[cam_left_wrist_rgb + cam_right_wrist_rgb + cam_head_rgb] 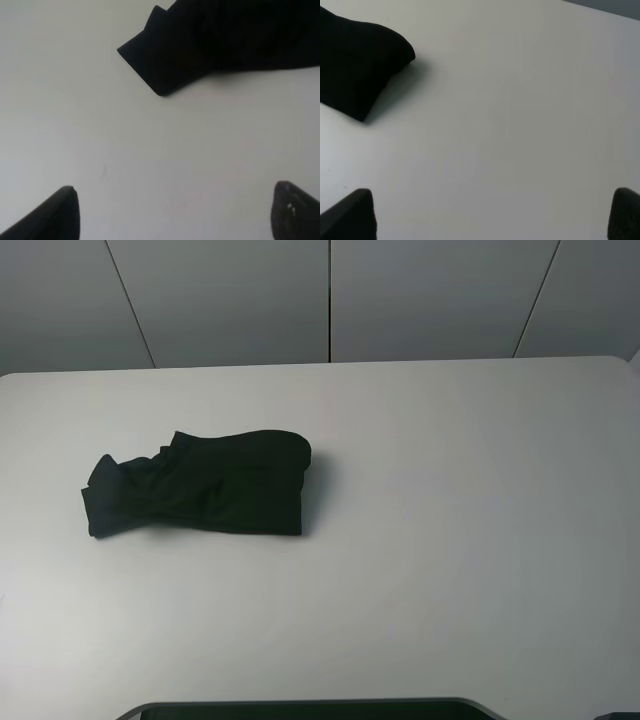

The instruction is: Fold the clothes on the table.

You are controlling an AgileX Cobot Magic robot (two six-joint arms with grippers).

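Observation:
The clothes (205, 485) lie as a compact black bundle on the left half of the white table (450, 500), with no print showing. Neither arm appears in the exterior high view. In the left wrist view my left gripper (172, 212) is open, its two dark fingertips (55, 215) wide apart over bare table, well short of a sleeve corner of the clothes (165, 60). In the right wrist view my right gripper (490, 215) is also open and empty, with the rounded end of the clothes (360, 60) far off at the frame's corner.
Grey wall panels (330, 300) stand behind the table's far edge. A dark rounded edge (310, 708) runs along the bottom of the exterior high view. Bare white table (520, 100) spreads to the right of the clothes.

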